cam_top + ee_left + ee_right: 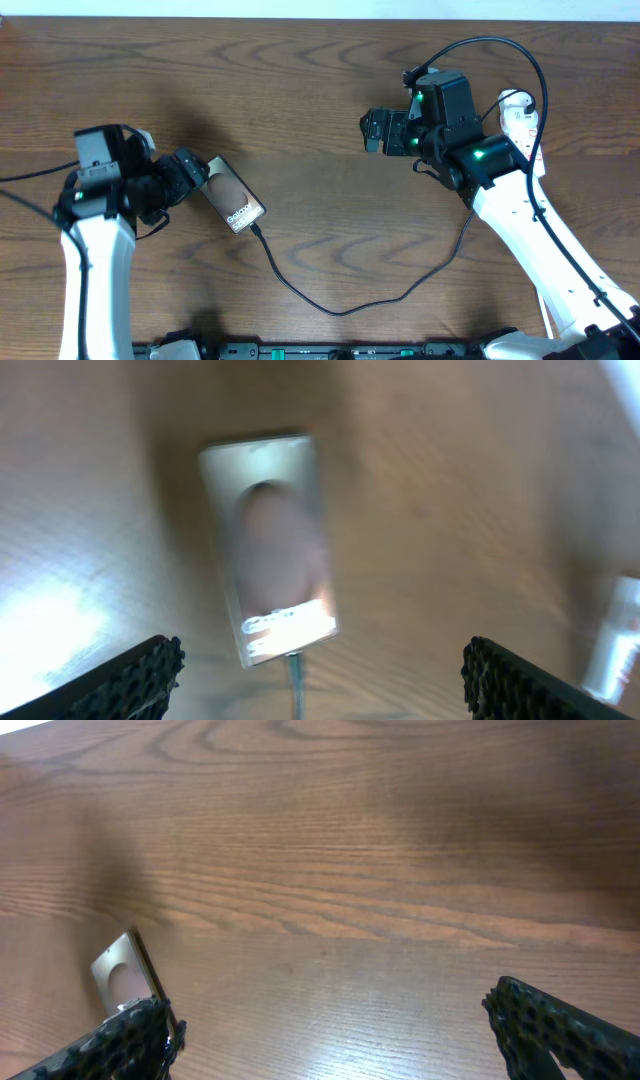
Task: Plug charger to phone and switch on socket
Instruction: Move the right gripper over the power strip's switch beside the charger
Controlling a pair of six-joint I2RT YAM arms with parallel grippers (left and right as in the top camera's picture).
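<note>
Spanning the whole overhead view, the brown wood-grain table (pixel 300 90) shows open board between the two arms and along its far edge.

The white oblong power-strip socket (pixel 520 112) lies near the right edge. The right arm covers only a small part of it, but its switches cannot be made out.

The flat dark rectangular phone (pixel 232 196) lies left of centre, set at an angle, with its white-lettered end toward the near edge.

The long thin black charger cable (pixel 330 308) loops along the near side. Its tip meets the phone's lettered end. The left wrist view is blurred, so how far it is seated cannot be told.

The left gripper (pixel 188 172) stands just beside the phone's far end with its jaws spread wide, holding nothing.

The right gripper (pixel 372 130) hangs over bare wood, well apart from the phone, with its jaws also wide and empty. Its own camera catches the phone's far end and much of its length.
</note>
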